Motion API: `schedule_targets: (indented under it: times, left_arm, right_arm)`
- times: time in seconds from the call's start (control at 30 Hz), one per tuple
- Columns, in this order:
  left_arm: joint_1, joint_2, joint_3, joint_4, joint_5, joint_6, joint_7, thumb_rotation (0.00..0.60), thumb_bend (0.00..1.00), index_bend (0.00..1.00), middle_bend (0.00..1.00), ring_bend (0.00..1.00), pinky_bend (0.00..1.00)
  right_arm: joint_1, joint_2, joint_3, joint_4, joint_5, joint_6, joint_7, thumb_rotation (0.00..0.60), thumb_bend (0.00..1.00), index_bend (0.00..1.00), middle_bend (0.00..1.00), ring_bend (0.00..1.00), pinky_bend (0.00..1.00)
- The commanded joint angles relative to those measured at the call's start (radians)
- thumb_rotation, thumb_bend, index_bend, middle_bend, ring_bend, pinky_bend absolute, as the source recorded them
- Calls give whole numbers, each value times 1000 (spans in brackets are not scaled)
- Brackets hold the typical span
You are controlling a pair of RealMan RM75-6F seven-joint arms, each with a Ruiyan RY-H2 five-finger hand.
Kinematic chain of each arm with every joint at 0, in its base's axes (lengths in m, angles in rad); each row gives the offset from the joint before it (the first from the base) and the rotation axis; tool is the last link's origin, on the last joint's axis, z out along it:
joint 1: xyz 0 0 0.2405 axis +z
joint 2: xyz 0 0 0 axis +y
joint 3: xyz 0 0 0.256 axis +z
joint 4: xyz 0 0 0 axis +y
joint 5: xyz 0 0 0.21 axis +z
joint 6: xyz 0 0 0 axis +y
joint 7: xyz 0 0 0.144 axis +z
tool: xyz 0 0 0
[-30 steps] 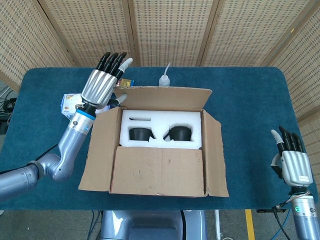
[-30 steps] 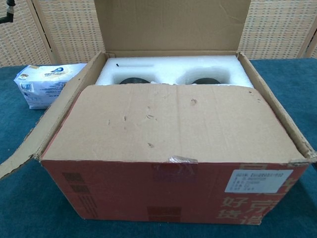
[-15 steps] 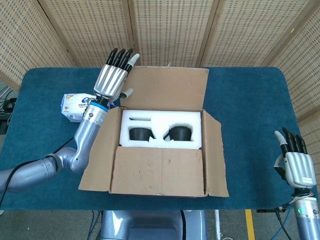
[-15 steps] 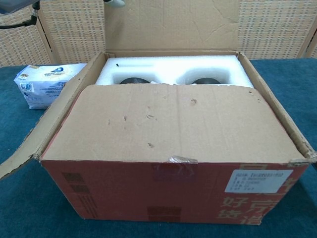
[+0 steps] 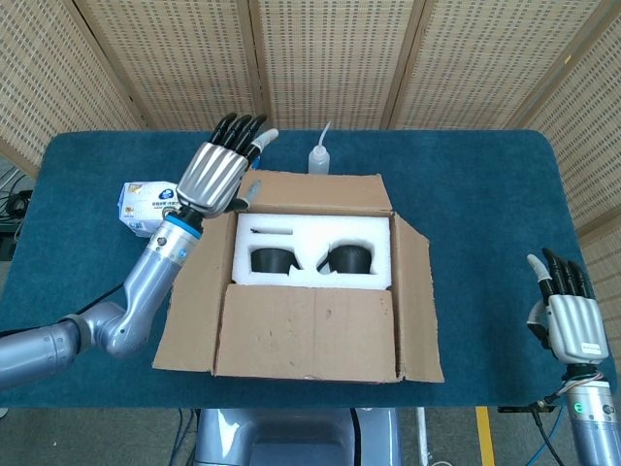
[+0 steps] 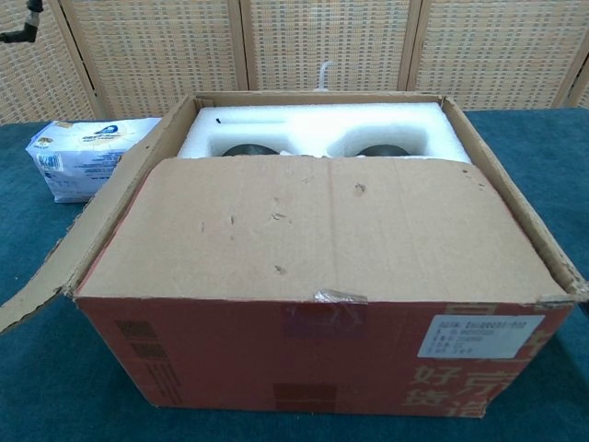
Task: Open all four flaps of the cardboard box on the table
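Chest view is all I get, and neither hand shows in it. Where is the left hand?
Observer: The left hand is at the box's far left corner, fingers extended, holding nothing.
Operator: And the right one?
Observer: The right hand is at the table's near right edge, well clear of the cardboard box, fingers extended.
Operator: I see a thin white tip behind the box. What is it?
Observer: A small squeeze bottle standing just beyond the far flap.
Operator: Is the near flap open?
Observer: No. From above, the near flap lies over the front of the opening; only the back of the white foam insert shows.
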Motion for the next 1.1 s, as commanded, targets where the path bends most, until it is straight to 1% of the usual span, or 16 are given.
schedule_targets:
  times: [0.03, 0.13, 0.2, 0.23, 0.27, 0.3, 0.33, 0.37, 0.4, 0.6, 0.77, 0.93, 1.1]
  left_arm:
    - [45, 85, 22, -113, 15, -52, -81, 526, 600, 239, 0, 0, 0]
    - [62, 125, 34, -165, 21, -86, -127, 534, 609, 300, 0, 0, 0]
    - [72, 144, 41, -193, 22, -105, -156, 554, 606, 336, 0, 0, 0]
    - [77, 152, 45, -204, 24, -113, -170, 540, 604, 346, 0, 0, 0]
    - [82, 160, 50, -214, 28, -120, -180, 483, 597, 362, 0, 0, 0]
    - [89, 168, 57, -226, 34, -128, -197, 412, 589, 377, 0, 0, 0]
    - [93, 172, 62, -233, 39, -133, -207, 369, 584, 387, 0, 0, 0]
    - [98, 176, 68, -239, 45, -137, -217, 333, 574, 399, 0, 0, 0]
    - [105, 180, 75, -248, 52, -143, -232, 325, 562, 408, 0, 0, 0]
    - [127, 187, 110, -283, 74, -185, -309, 323, 482, 427, 0, 0, 0]
    - [139, 188, 135, -293, 104, -207, -350, 323, 459, 429, 0, 0, 0]
    - [141, 176, 160, -290, 122, -220, -356, 322, 450, 429, 0, 0, 0]
    - [143, 153, 181, -276, 137, -211, -348, 323, 436, 429, 0, 0, 0]
  right_arm:
    - [0, 0, 0, -1, 0, -1, -1, 600, 956, 48, 0, 0, 0]
    - [1, 0, -2, -3, 0, -3, -3, 600, 956, 48, 0, 0, 0]
    - [0, 0, -2, -4, 0, -3, -4, 600, 956, 48, 0, 0, 0]
    - [0, -1, -2, -5, 1, -2, -4, 600, 956, 48, 0, 0, 0]
    - [0, -1, -2, -5, 1, -2, -4, 600, 956, 48, 0, 0, 0]
    - [-1, -2, -2, -6, 1, -2, -4, 600, 956, 48, 0, 0, 0]
    - [-1, -2, -3, -6, 0, -2, -4, 600, 956, 48, 0, 0, 0]
    - [-2, -1, -3, -7, 0, -1, -4, 600, 956, 48, 0, 0, 0]
    - [-2, -2, -4, -7, 0, -2, -4, 600, 956, 48, 0, 0, 0]
    - [-4, -4, -5, -5, -2, 0, 0, 600, 956, 48, 0, 0, 0]
    - [-6, -4, -5, -3, -1, 1, 5, 600, 956, 48, 0, 0, 0]
    - [-8, -4, -6, 0, 0, 1, 11, 600, 956, 48, 0, 0, 0]
    - [-9, -4, -6, 4, 0, 0, 20, 600, 956, 48, 0, 0, 0]
